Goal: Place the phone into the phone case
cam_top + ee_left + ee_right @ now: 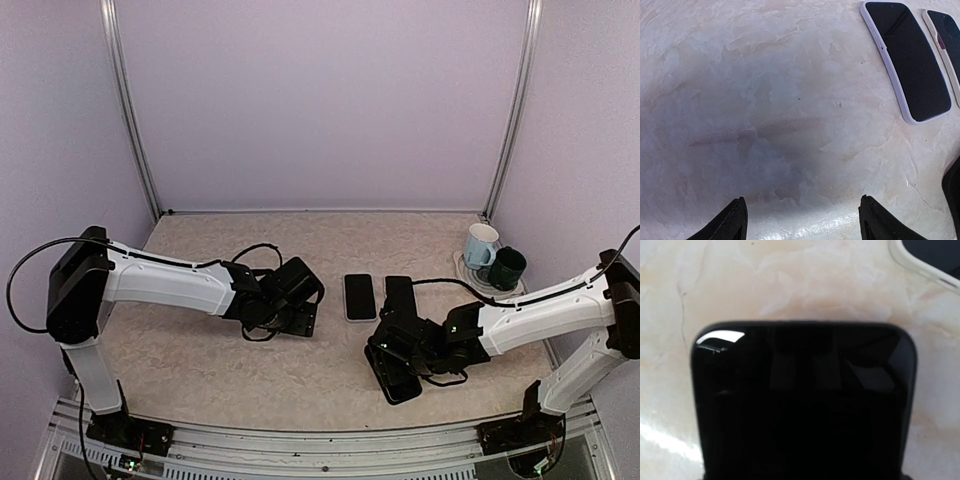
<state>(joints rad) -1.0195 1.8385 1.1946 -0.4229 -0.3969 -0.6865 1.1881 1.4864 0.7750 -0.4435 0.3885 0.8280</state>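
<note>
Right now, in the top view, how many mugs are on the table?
2. A pale mug stands at the far right corner of the table; a dark green mug stands close beside it, slightly nearer. None seems hidden.

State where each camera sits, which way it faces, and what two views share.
Top external: above and behind the robot, looking down at the table; left arm and right arm show.
Left wrist: rides the left arm, faces the table; open left end effector at bottom.
Right wrist: rides the right arm, close on the black phone; no fingers show.
Shared: top external and left wrist both show the white-rimmed case.
</note>
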